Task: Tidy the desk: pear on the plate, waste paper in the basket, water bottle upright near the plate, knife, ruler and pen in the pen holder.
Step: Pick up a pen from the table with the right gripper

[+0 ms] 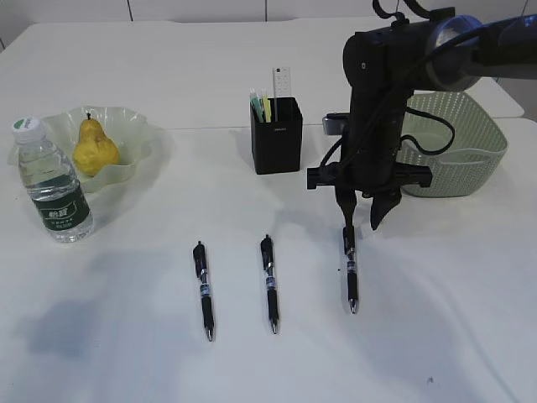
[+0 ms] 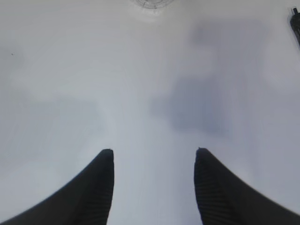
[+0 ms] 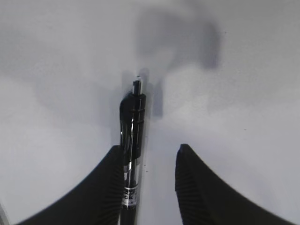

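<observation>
My right gripper [image 1: 361,225] [image 3: 150,147] hangs point-down over the top end of the rightmost black pen [image 1: 350,269] [image 3: 132,126]. It is open: the left finger is above the pen's barrel, the right finger stands apart. My left gripper [image 2: 154,151] is open over bare table. The yellow pear [image 1: 94,149] lies on the pale green plate [image 1: 143,126], and the water bottle [image 1: 54,185] stands upright beside it. The black pen holder [image 1: 277,138] holds the clear ruler [image 1: 282,84] and a yellow-green item. The knife and waste paper are out of view.
Two more black pens [image 1: 204,290] [image 1: 269,284] lie parallel, left of the one under my gripper. The sage green basket [image 1: 457,147] stands behind the right arm. The bottle's base [image 2: 150,3] shows at the top of the left wrist view.
</observation>
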